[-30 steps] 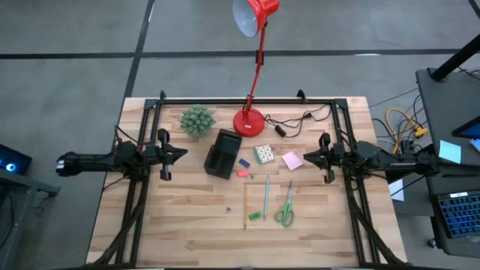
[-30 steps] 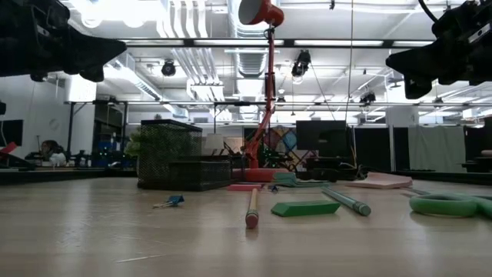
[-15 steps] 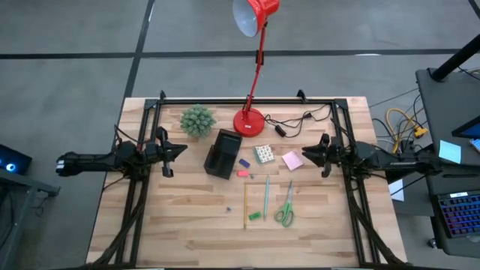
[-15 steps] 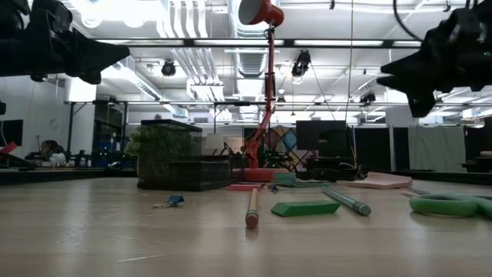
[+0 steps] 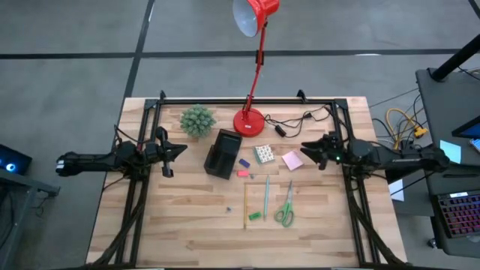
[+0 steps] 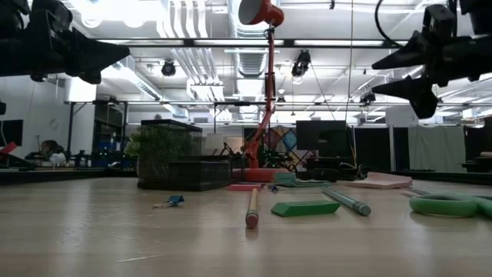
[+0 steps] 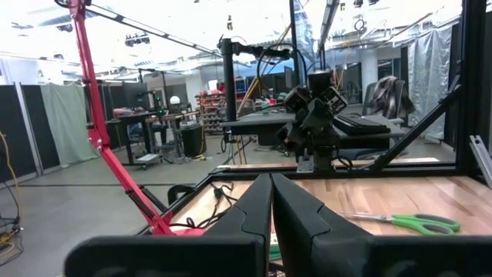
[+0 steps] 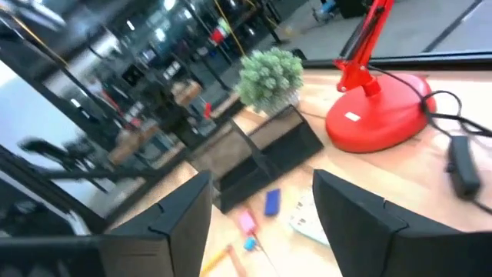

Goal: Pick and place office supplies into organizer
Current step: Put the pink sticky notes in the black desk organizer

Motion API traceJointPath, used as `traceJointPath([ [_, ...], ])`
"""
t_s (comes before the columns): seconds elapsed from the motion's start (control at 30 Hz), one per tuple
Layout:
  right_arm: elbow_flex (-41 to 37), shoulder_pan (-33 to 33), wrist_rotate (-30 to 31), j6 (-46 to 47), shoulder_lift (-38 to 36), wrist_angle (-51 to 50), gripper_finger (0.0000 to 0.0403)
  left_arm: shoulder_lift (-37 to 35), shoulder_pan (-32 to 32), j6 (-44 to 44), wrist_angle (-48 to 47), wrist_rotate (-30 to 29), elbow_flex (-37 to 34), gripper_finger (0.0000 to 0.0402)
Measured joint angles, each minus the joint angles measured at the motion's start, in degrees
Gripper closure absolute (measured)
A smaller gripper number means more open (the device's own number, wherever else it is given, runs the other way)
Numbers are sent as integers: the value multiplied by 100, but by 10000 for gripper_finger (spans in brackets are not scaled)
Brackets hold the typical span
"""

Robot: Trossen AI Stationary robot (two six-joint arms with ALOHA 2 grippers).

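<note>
The black organizer (image 5: 223, 154) stands on the table's middle; it also shows in the right wrist view (image 8: 265, 154). To its right lie a purple piece (image 5: 243, 162), a pink piece (image 5: 242, 172), a white dotted pad (image 5: 263, 154) and a pink sticky pad (image 5: 292, 160). Nearer lie a yellow pencil (image 5: 245, 204), a green pen (image 5: 265, 196), green scissors (image 5: 285, 208) and a green piece (image 5: 255, 216). My right gripper (image 5: 304, 150) hangs open above the table, just right of the pink pad, holding nothing (image 8: 265, 223). My left gripper (image 5: 178, 150) hovers shut, left of the organizer (image 7: 270, 201).
A red desk lamp stands with its base (image 5: 249, 121) behind the organizer, its cord (image 5: 289, 120) trailing to the right. A green spiky plant (image 5: 197, 120) sits at the far left. A small blue clip (image 5: 227, 210) lies near the pencil. Black frame rails (image 5: 247, 101) border the table.
My right gripper has opened its fingers wide and reached a little toward the table's left, toward the pink sticky pad. No object on the table has moved.
</note>
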Motion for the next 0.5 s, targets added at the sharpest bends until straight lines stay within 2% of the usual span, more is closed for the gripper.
traceJointPath([
  [0.13, 670, -1, 48, -24, 457, -1133, 186, 0, 0, 0, 22, 2, 0, 402],
  [0.27, 1310, -1, 48, 370, 919, -2188, 186, 0, 0, -2, 60, 2, 0, 402],
  [0.5, 2061, -52, 40, 1720, 1663, -3578, 186, 0, 0, -4, 80, 4, 0, 402],
])
